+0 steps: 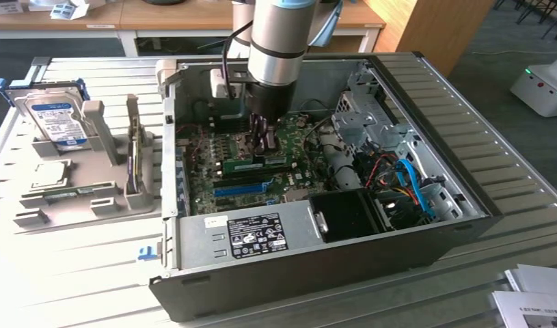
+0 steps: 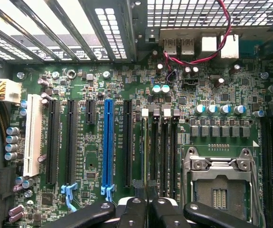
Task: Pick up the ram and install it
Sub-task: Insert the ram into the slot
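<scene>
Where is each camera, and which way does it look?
Exterior view: off the arm, high up, looking down into the open computer case; the arm and gripper show.
Wrist view: on the wrist, facing straight onto the motherboard; the gripper's black fingers show.
Shared: the blue slot, the motherboard and the gripper.

The arm (image 1: 276,41) is cut off by the exterior view's upper edge, and the gripper (image 1: 262,142) screens part of the motherboard (image 1: 201,171), so whether the ram (image 1: 255,163) is seated in a slot cannot be confirmed. In the wrist view the fingers (image 2: 136,211), pinched on the ram, are cropped by the frame edge, and the ram presents edge-on, chips out of sight. Print on the hard drive (image 1: 55,116) and the case sticker (image 1: 260,232) is too small to read.
</scene>
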`<state>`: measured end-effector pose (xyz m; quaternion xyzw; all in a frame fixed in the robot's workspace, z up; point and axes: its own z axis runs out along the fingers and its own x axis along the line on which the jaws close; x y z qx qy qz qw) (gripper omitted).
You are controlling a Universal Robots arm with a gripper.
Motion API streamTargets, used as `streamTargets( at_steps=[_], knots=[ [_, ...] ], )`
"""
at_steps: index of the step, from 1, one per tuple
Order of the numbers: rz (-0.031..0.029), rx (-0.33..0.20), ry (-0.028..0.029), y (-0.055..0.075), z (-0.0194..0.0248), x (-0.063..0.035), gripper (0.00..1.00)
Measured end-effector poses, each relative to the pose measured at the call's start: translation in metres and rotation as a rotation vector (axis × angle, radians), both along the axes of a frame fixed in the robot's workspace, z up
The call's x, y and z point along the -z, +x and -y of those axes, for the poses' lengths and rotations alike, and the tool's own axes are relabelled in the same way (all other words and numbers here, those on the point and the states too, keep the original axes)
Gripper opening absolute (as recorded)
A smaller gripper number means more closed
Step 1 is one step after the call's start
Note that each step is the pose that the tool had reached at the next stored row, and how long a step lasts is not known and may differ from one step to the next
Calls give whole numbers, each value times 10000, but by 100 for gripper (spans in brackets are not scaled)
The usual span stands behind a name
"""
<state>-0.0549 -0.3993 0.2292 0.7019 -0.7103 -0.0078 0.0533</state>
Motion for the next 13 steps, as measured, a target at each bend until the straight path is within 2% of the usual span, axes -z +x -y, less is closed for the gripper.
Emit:
streamTargets(
  at_steps=[13],
  knots=[
    [14,163,6,0,-1,3,12]
  ],
)
